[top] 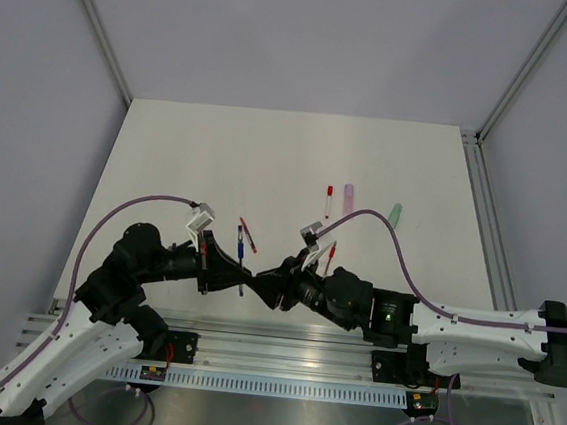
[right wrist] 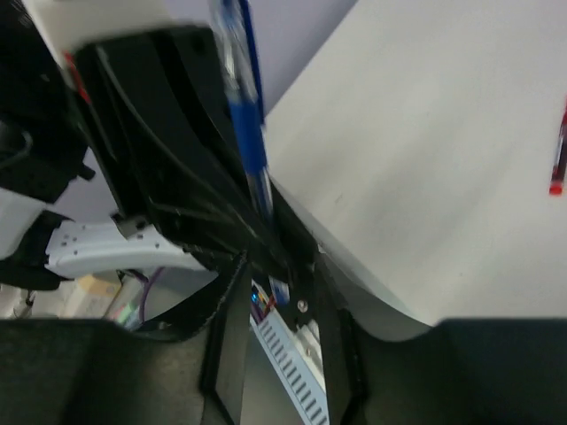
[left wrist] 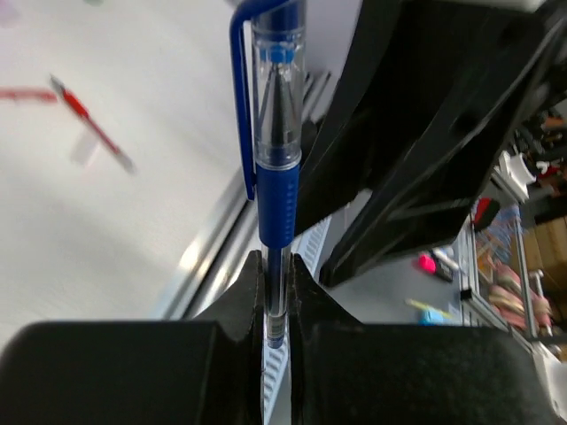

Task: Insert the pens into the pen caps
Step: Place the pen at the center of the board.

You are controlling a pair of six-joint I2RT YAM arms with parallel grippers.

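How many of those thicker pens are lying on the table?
2: the pink pen lies mid-scene, the green pen just right of it. More may be hidden.

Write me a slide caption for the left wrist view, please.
Left claw shut on a capped blue pen, a red pen lying blurred on the table behind.

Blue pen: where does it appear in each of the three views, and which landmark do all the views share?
Top external: the blue pen is left of centre, pointing toward the far side of the table.
Left wrist: the pen is in the centre, upright, clamped in the left gripper.
Right wrist: the pen is in the upper middle, slanting down toward the open right gripper.
Shared landmark: the white table.
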